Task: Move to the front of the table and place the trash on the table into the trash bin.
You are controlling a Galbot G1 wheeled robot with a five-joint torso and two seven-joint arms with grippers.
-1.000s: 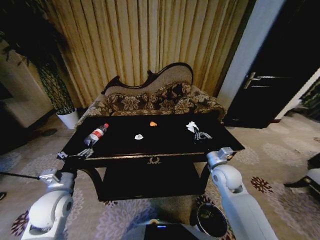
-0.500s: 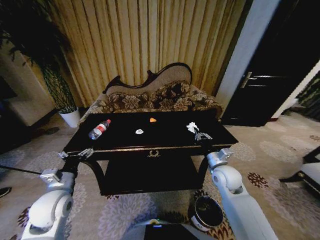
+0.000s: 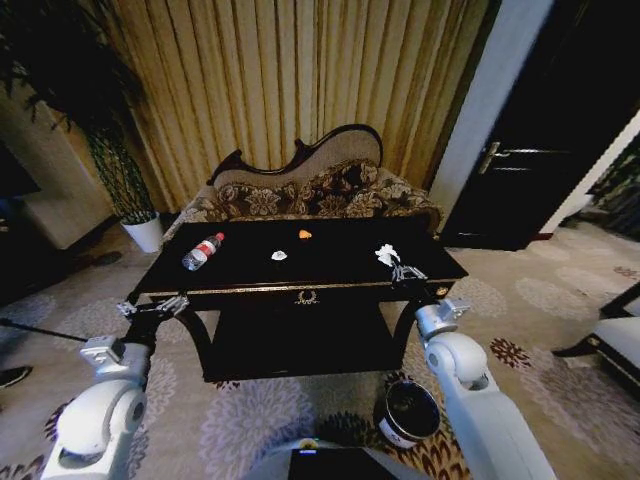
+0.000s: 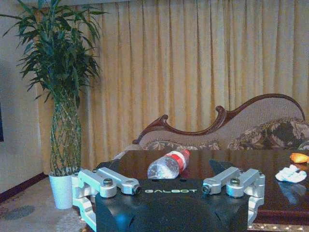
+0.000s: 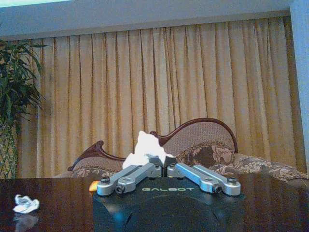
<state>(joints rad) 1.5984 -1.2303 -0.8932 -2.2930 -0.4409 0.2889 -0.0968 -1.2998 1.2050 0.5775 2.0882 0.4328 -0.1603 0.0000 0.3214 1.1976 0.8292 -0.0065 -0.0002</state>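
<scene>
On the table (image 3: 250,280) lie the bottle (image 3: 203,251) and scraps, bin (image 3: 409,412) below-right; left pincer (image 3: 152,307) spread wide, right pincer (image 3: 405,271) closed on a white scrap (image 3: 384,254).

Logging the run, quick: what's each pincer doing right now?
Left pincer: open, empty, at the table's front left corner, bottle beyond it.
Right pincer: shut, holding a white scrap in its tips.

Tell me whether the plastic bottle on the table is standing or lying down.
Lying down. The bottle rests on its side near the left end of the table, cap pointing toward the sofa; the left wrist view shows it flat too.
</scene>
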